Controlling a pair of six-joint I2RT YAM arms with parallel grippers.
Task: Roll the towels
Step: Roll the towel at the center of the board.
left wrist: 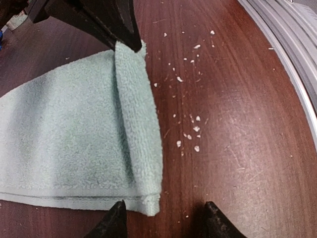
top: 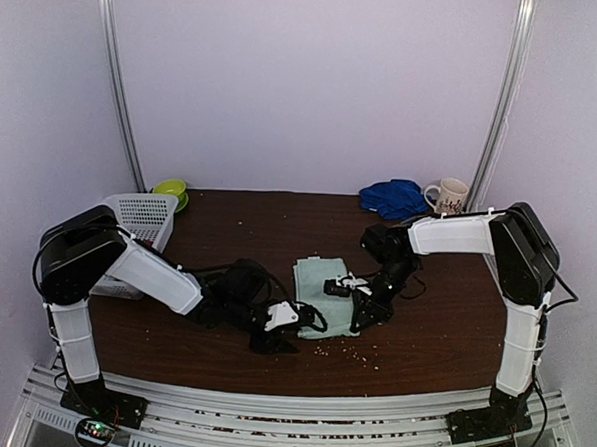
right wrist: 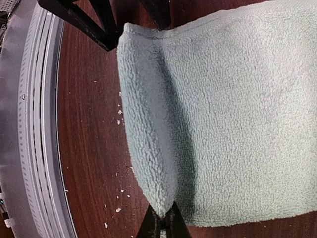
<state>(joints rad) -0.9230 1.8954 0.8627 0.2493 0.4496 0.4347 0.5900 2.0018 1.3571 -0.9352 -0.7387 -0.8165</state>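
Observation:
The small mint-green towel [top: 320, 285] lies flat mid-table, its near edge folded up into a narrow roll. My right gripper [top: 362, 319] is shut on the right end of that folded edge; in the right wrist view its fingertips [right wrist: 163, 223] pinch the towel [right wrist: 233, 114]. My left gripper [top: 305, 324] is open at the towel's near left corner. In the left wrist view its jaws [left wrist: 164, 223] straddle that corner of the towel [left wrist: 64, 129] without holding it. The royal blue towel [top: 392, 196] lies crumpled at the back right.
A white patterned mug [top: 448, 195] stands beside the blue towel. A white basket [top: 143, 220] and a green bowl [top: 170, 189] sit at the back left. Pale crumbs [top: 347, 351] are scattered before the towel, near the metal front rail [top: 289, 408].

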